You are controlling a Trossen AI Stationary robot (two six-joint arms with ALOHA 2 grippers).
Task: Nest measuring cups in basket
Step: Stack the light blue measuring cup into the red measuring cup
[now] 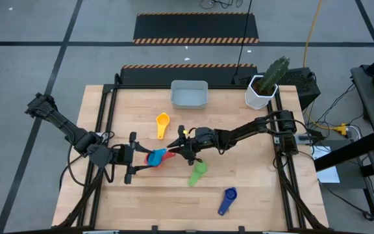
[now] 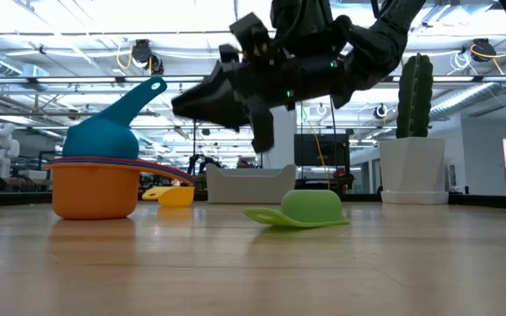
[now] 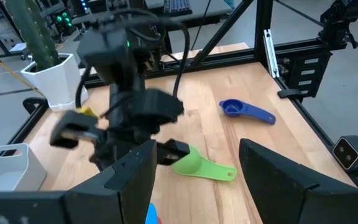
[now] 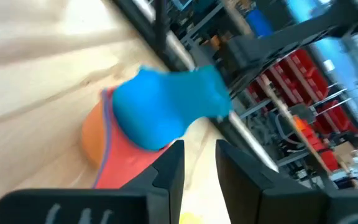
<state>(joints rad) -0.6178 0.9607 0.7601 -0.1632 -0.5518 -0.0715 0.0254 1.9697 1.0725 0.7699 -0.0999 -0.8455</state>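
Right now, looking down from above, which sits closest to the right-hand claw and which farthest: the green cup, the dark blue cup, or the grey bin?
Measured from the right gripper in the high view:
1. Green cup, just beside it toward the table's near edge.
2. Grey bin, at the far edge, beyond the yellow cup.
3. Dark blue cup, out near the front edge, though not much farther than the bin.

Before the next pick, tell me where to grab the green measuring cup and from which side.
Take the green measuring cup by its flat handle, coming straight down. In the low view it lies bowl-down, a smooth dome that the jaws would likely slip off. In the left wrist view the handle sticks out clear on bare table, apart from the stacked cups and the blue cup.
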